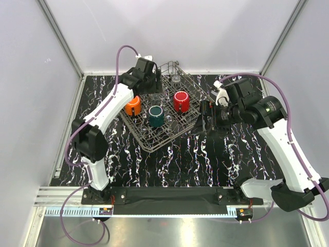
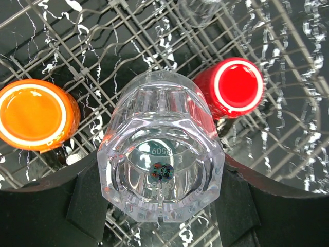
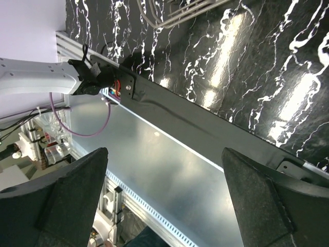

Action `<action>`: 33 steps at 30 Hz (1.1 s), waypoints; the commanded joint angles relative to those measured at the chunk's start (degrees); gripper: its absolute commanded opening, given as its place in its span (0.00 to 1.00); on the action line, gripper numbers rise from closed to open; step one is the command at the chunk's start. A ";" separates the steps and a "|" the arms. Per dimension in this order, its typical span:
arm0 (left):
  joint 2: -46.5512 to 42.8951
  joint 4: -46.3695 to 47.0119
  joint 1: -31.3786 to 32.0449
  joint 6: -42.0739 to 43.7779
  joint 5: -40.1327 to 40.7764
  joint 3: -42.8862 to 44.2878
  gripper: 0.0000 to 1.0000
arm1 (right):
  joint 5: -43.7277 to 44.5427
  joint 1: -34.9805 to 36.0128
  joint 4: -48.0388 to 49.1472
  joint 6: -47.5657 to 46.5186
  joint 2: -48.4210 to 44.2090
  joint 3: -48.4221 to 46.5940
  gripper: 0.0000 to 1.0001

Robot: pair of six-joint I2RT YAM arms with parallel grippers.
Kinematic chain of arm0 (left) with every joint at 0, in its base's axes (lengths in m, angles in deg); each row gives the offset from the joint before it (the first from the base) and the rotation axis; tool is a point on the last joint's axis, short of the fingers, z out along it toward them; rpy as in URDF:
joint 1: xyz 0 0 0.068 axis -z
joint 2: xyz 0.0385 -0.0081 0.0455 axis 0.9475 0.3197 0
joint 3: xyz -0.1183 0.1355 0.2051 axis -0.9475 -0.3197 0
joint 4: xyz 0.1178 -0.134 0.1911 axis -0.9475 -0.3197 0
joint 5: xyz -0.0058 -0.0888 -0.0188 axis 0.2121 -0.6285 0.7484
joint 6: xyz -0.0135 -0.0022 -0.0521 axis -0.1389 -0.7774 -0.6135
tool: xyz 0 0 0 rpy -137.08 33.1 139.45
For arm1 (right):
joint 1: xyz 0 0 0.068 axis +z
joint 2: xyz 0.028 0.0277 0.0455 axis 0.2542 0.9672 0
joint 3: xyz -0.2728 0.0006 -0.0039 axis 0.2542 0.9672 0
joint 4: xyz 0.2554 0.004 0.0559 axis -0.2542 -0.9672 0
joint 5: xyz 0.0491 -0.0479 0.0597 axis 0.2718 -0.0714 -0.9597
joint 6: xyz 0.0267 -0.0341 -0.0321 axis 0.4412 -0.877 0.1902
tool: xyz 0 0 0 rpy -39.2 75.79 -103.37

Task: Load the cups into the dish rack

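The grey wire dish rack lies at the table's middle back. Three cups stand in it mouth down: orange, dark teal-green and red. A small clear cup sits near its far corner. My left gripper hangs over the rack's back left part, shut on another clear cup held base toward the camera above the wires, between the orange cup and the red cup. My right gripper hovers right of the rack, open and empty, its fingers wide apart.
The rack rests on a black marbled tabletop enclosed by pale walls. In the right wrist view, a corner of the rack, the table's near metal edge and the left arm's base show.
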 commanded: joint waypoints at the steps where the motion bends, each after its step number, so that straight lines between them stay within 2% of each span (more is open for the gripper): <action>1: 1.88 4.34 -0.50 1.74 2.86 4.23 0.00 | 2.25 0.28 -9.77 -1.78 -0.49 -1.99 1.00; 4: 6.18 1.88 -0.85 2.18 4.27 8.18 0.00 | 2.86 0.37 -10.74 -1.69 -0.75 -1.64 1.00; 8: 9.35 1.88 -2.16 4.89 1.64 12.93 0.00 | 2.78 0.28 -11.80 -1.87 -0.93 -1.55 1.00; 11: 11.82 -1.45 -3.22 4.90 1.90 16.01 0.00 | 2.07 0.28 -12.33 -1.61 -1.45 -0.93 1.00; 24: 16.39 -6.03 -3.75 8.24 2.95 15.22 0.00 | 1.90 0.37 -10.92 -0.99 -1.02 -0.32 1.00; 33: 16.74 -7.44 -4.72 9.91 2.60 10.48 0.00 | 2.60 0.28 -10.66 -1.43 -0.31 0.12 1.00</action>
